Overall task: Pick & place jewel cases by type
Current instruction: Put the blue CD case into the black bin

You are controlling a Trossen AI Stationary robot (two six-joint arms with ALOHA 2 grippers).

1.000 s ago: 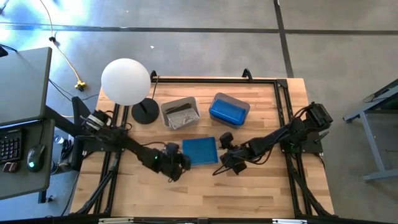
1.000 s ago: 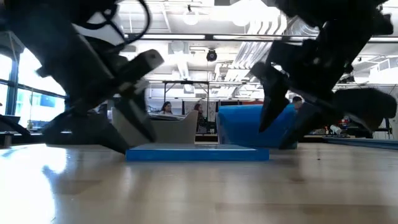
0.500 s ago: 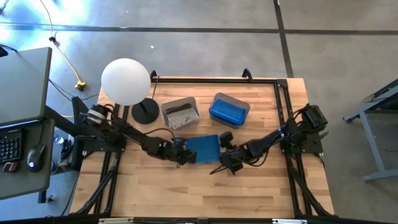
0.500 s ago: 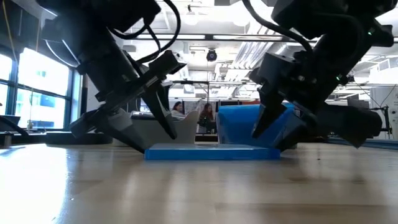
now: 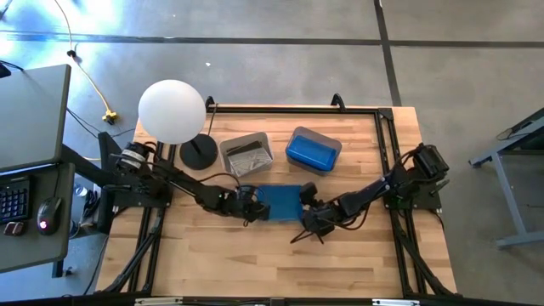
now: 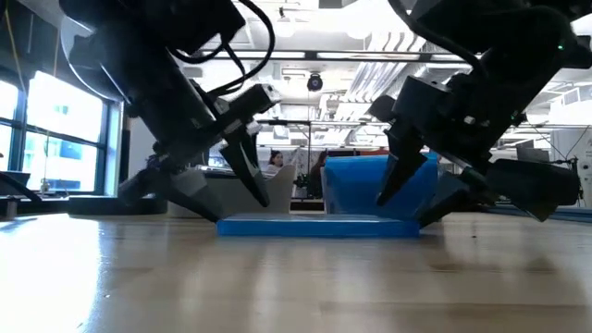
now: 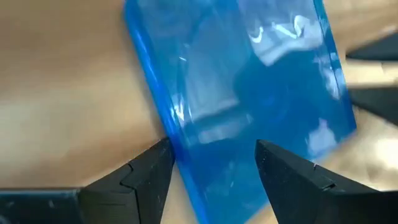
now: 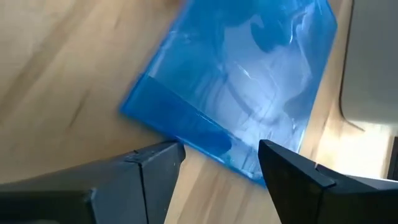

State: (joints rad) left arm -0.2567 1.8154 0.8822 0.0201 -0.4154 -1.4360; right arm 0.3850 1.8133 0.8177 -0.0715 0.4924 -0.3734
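- On the worktop (image 5: 204, 255), mid-width, a blue jewel case (image 5: 279, 201) lies flat, in front of the grey tub (image 5: 246, 155) and the blue tub (image 5: 313, 149).
- Left gripper (image 7: 211, 168) and right gripper (image 8: 221, 163) flank opposite edges — fingers spread, nothing held.
- Step: the pickup approach.
- Next, likely: one gripper closes on an edge, lifts — the other must clear.

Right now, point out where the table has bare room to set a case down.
Bare wood runs along the table's near edge, below both arms. The middle is crowded: left pincer and right pincer, both open, flank the blue case. Behind stand the lamp base, grey tub and blue tub.
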